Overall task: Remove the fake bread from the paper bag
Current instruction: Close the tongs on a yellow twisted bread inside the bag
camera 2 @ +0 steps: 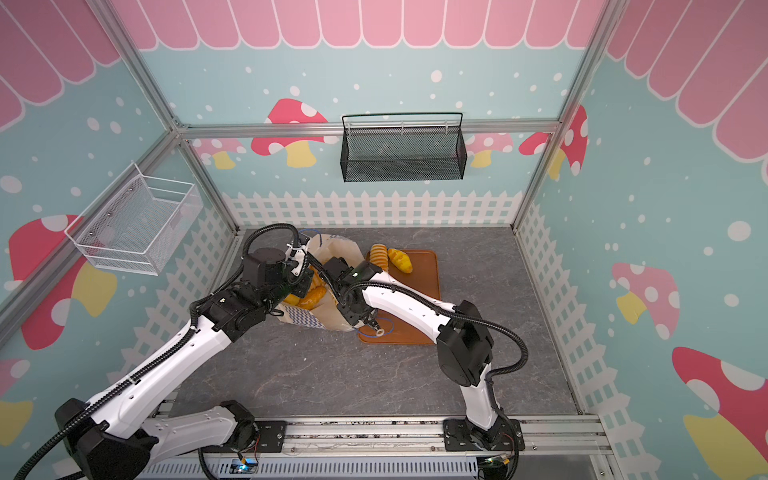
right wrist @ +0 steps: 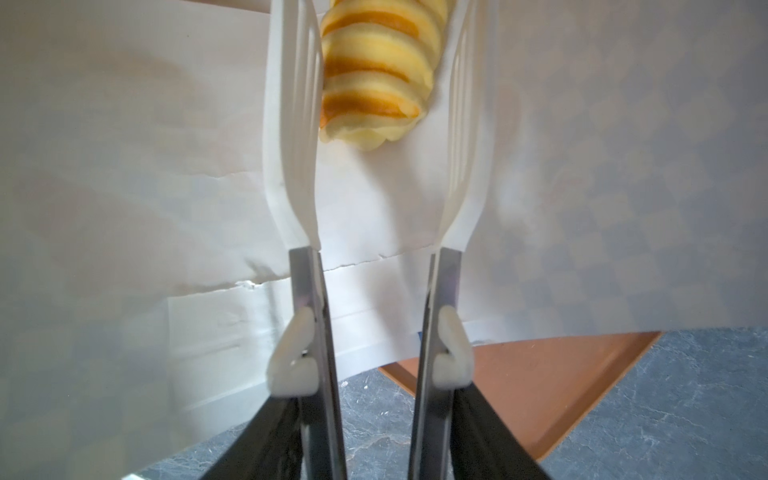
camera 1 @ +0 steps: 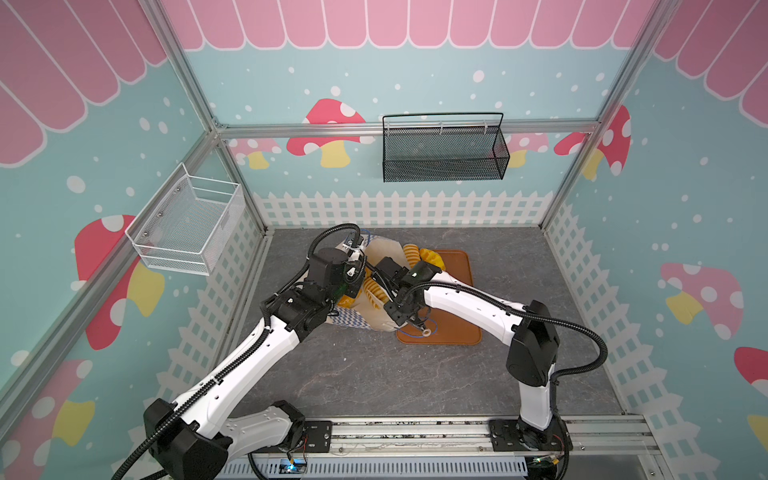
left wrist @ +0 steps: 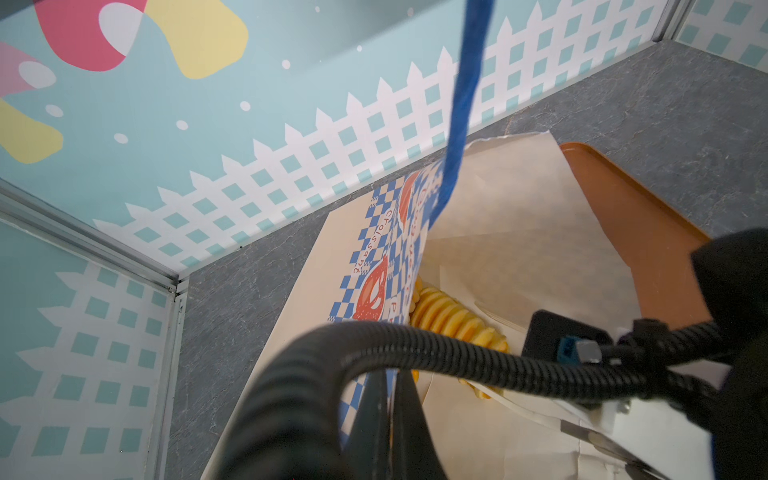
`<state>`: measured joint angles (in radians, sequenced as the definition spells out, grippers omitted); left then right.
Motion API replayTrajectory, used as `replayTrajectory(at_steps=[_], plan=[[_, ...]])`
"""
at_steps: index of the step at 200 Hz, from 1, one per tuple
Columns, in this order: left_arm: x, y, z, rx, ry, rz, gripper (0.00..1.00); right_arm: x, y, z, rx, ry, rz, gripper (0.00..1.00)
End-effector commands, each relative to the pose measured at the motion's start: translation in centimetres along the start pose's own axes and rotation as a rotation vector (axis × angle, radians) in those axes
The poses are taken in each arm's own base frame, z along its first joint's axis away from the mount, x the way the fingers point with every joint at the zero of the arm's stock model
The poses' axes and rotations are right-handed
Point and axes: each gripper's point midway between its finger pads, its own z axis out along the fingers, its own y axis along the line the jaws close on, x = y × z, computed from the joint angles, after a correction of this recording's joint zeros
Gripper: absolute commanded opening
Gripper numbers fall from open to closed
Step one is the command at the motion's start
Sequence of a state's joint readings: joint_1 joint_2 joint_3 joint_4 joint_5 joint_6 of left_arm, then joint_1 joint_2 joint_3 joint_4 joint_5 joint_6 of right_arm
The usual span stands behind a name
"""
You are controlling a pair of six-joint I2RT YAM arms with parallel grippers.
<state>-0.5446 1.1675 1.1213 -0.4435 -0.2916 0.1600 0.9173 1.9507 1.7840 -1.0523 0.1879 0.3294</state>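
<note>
The paper bag leans on the grey table beside the orange tray, with its mouth spread open. My left gripper is shut on the bag's checkered rim. My right gripper carries white tong blades and reaches into the bag. The blades stand open on either side of a ridged golden piece of fake bread. More fake bread shows inside the mouth. On the tray's far end lie a ridged loaf and a smooth loaf.
One blue cord handle lies on the tray's near part, and another hangs past the left wrist camera. A black mesh basket hangs on the back wall. A white wire basket hangs on the left wall.
</note>
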Motion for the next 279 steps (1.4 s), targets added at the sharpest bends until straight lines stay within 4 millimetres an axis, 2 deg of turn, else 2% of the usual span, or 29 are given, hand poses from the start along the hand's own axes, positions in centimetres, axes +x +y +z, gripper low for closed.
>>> replayTrajectory(at_steps=[1,39,67,100,130,211,238,279], plan=[[-1.0,0.1,-0.5,0.006,-0.031,-0.016,0.00,-1.5,0.2,-3.0,-0.032,-0.079,0.011,0.54],[-0.9,0.1,-0.5,0.005,-0.030,-0.015,0.00,-2.4,0.7,-3.9,-0.064,-0.107,0.012,0.55],[-0.9,0.1,-0.5,0.004,-0.031,-0.013,0.00,-2.4,0.8,-3.6,-0.063,-0.096,0.005,0.56],[-0.9,0.2,-0.6,0.005,-0.033,-0.012,0.00,-1.9,1.1,-1.6,-0.055,-0.042,-0.009,0.57],[-0.9,0.0,-0.7,0.013,-0.035,-0.014,0.00,-2.2,1.5,-0.6,-0.062,-0.039,-0.012,0.57],[-0.9,-0.2,-0.7,0.026,-0.039,-0.029,0.00,-3.4,0.2,2.5,0.027,-0.019,-0.019,0.57],[-0.8,0.0,-0.8,0.017,-0.038,-0.025,0.00,-3.5,-0.5,2.1,0.068,-0.025,-0.028,0.51],[-0.6,0.2,-0.6,0.003,-0.032,-0.020,0.00,-3.5,-1.5,0.2,0.104,-0.057,-0.049,0.42]])
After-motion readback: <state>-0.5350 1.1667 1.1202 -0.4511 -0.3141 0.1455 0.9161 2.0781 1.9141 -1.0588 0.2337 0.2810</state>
